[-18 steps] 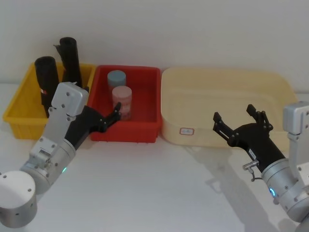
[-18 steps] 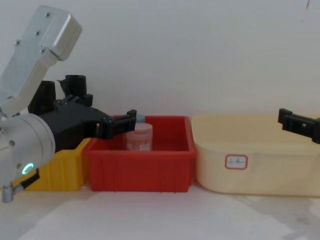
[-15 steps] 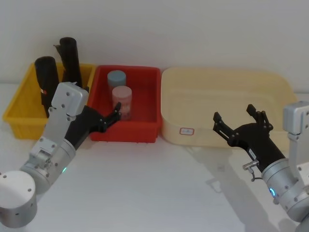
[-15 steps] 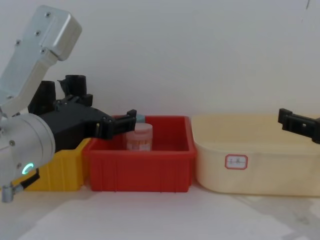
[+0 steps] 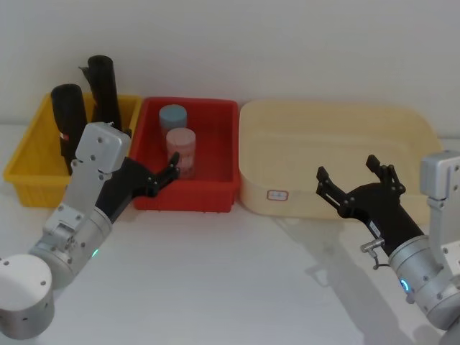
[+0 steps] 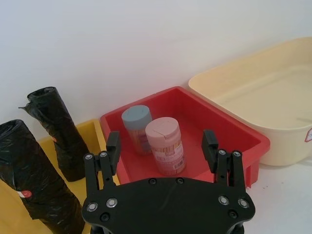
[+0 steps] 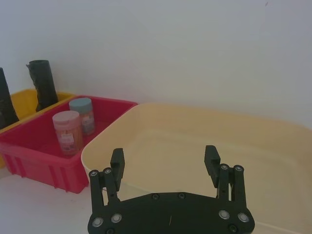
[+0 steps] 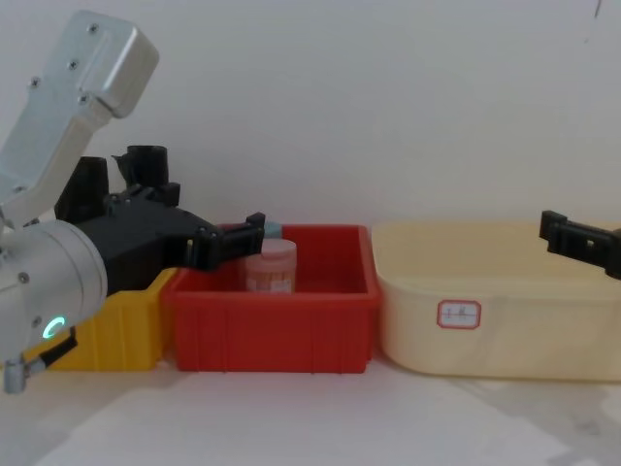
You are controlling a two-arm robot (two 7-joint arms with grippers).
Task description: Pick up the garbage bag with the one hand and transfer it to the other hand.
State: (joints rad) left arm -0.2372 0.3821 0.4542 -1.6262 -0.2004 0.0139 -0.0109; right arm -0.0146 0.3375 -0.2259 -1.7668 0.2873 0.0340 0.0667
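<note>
Left end effector [image 5: 162,178] angles up over the red bin's [image 5: 215,195] front edge, fingers spread wide, empty. The garbage bag [image 5: 70,111] stands upright in the yellow bin [image 5: 25,167], upper left. Right end effector [image 5: 348,172], lower right, gapes wide, holding nothing.

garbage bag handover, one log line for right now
garbage bag: standing in yellow bin, ungrasped | left gripper: jaws open, at red bin near-left corner | right gripper: jaws open, by cream tub near rim
</note>
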